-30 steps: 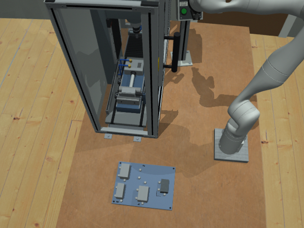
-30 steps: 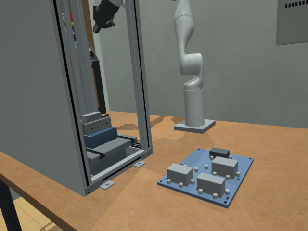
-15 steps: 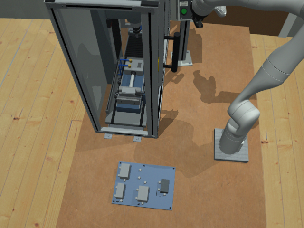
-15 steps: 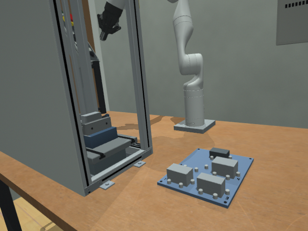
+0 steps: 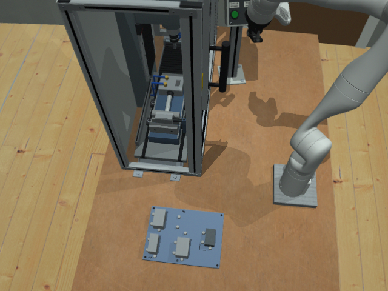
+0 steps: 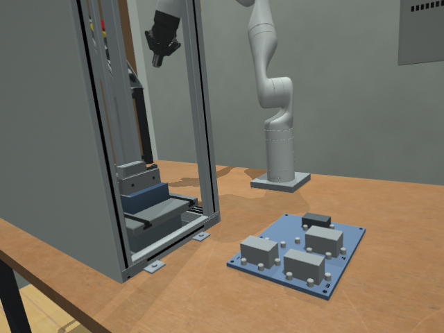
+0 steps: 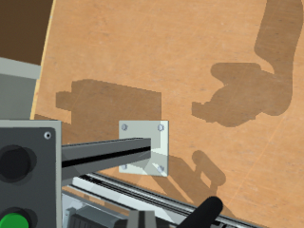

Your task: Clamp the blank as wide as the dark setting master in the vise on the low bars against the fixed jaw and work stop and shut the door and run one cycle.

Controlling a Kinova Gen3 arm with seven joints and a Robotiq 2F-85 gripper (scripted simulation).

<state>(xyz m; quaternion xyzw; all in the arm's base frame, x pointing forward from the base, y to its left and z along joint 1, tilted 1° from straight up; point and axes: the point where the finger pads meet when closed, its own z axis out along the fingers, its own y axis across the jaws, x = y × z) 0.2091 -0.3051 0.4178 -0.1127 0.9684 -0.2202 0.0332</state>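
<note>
The blank (image 5: 163, 117) (image 6: 131, 169) I have to machine sits in the vise (image 5: 163, 137) (image 6: 146, 197), inside the guard (image 5: 196, 94) (image 6: 203, 143), behind the fixed jaw (image 5: 164, 128) (image 6: 139, 180) as seen from the plate. I cannot tell from here whether it touches the work stop. The spindle (image 5: 174, 36) hangs inside the guard, farther from the plate than the vise.

My tool (image 5: 256, 39) (image 6: 156, 64) (image 7: 141, 219) is clenched on nothing, up in the air outside the guard, on its handle side. The door handle (image 5: 224, 67) (image 6: 143, 125) (image 7: 204, 214) juts out from the guard there. Beyond it, beside the guard, stands the control column (image 5: 234, 53) (image 7: 106, 154) with the green CYCLE START (image 5: 234, 14) (image 7: 14, 222); handle and column both crowd my way along that side.

In front of the guard's near end, well apart from it, lies the blue plate (image 5: 194, 219) (image 6: 279, 225). It carries three other blanks (image 5: 182, 247) (image 6: 323, 240) and the dark setting master (image 5: 210, 237) (image 6: 316, 220), all upright among small pins.

Two foot tabs (image 5: 174, 177) (image 6: 201, 236) poke from the guard's near edge. Open bench (image 5: 266, 250) (image 6: 358, 200) (image 7: 142, 47) runs between the guard and my base plate (image 5: 279, 200) (image 6: 304, 178), leaving room for moving.
</note>
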